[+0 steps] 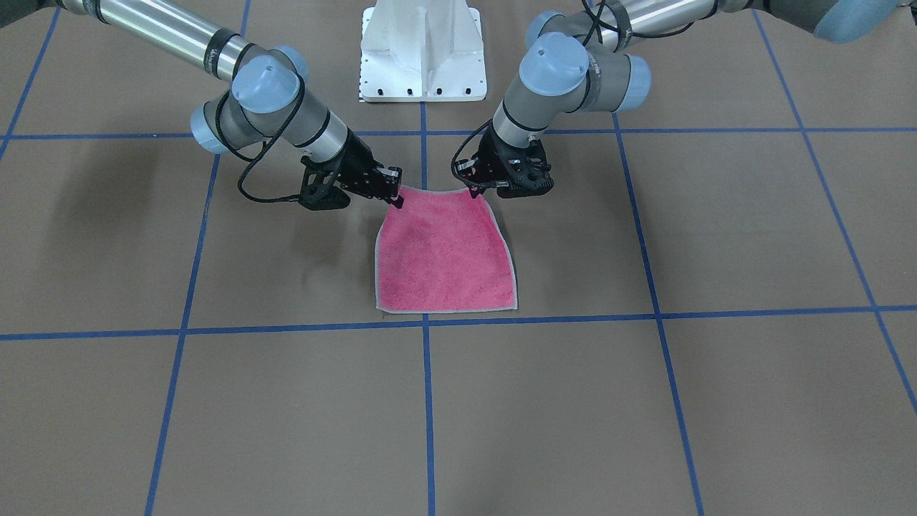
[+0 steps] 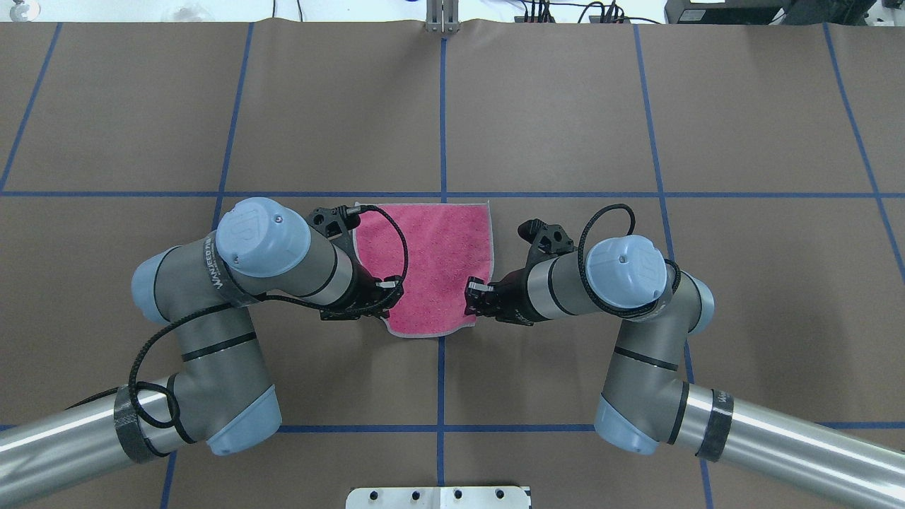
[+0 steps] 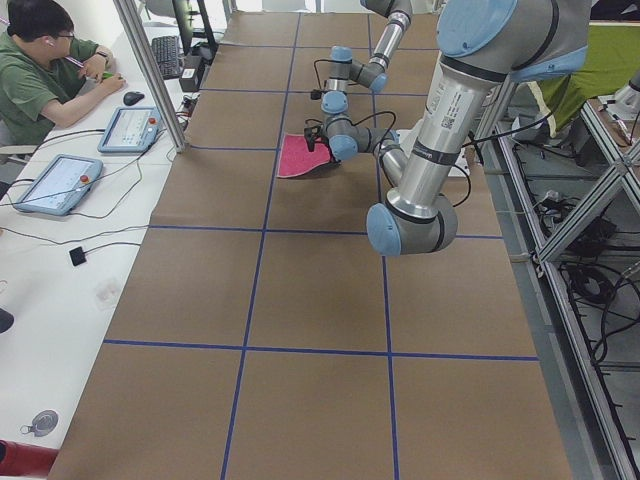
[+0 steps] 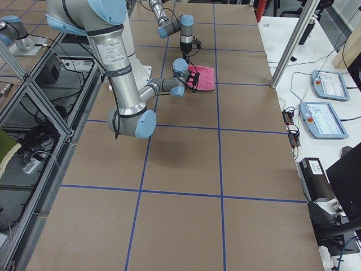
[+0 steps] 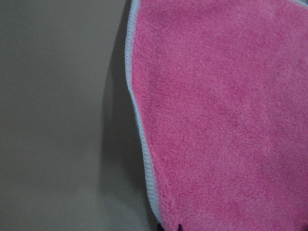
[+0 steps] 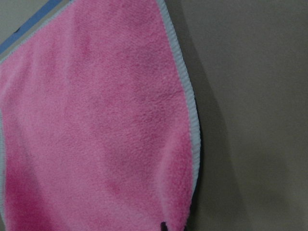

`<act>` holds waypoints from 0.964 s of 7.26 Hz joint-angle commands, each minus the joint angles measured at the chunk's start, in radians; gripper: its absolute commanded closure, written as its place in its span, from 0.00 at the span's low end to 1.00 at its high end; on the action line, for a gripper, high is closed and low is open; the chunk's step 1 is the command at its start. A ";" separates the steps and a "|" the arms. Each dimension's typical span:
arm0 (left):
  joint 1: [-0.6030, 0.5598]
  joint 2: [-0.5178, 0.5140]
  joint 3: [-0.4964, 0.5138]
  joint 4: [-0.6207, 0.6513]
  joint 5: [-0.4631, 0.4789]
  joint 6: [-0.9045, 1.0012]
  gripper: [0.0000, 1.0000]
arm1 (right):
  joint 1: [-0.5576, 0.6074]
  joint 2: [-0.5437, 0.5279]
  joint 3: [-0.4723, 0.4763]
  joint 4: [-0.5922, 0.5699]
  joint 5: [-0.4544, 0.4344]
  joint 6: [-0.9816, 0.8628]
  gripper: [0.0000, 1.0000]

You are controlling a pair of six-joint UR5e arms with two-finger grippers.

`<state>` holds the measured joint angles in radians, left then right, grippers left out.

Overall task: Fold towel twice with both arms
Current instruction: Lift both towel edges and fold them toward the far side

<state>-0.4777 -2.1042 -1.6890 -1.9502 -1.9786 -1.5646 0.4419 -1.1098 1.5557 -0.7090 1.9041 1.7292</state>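
The towel (image 1: pixel 444 251) has its pink face up, with its far edge on the table by a blue tape line and its near edge raised. My left gripper (image 1: pixel 474 192) is shut on one near corner and my right gripper (image 1: pixel 396 201) on the other. In the overhead view the towel (image 2: pixel 431 261) hangs between the left gripper (image 2: pixel 387 315) and the right gripper (image 2: pixel 472 308). The left wrist view shows the pink cloth (image 5: pixel 221 120) and its pale edge, and so does the right wrist view (image 6: pixel 96 134). The grey face is hidden.
The white pedestal base (image 1: pixel 423 57) stands behind the towel on the robot's side. Blue tape lines (image 1: pixel 427 401) grid the brown table. An operator (image 3: pixel 40 70) sits at a side desk with tablets (image 3: pixel 50 185).
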 commanded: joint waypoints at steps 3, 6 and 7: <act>-0.042 0.001 -0.012 0.004 -0.022 0.001 1.00 | 0.004 -0.012 0.034 0.000 0.006 0.003 1.00; -0.136 0.000 -0.006 0.001 -0.111 0.000 1.00 | 0.032 -0.008 0.027 -0.003 0.001 0.004 1.00; -0.134 0.000 0.006 -0.001 -0.111 0.001 1.00 | 0.058 -0.004 0.026 -0.004 0.001 0.016 1.00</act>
<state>-0.6009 -2.1040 -1.6944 -1.9488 -2.0818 -1.5637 0.4736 -1.1178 1.5845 -0.7119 1.9057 1.7360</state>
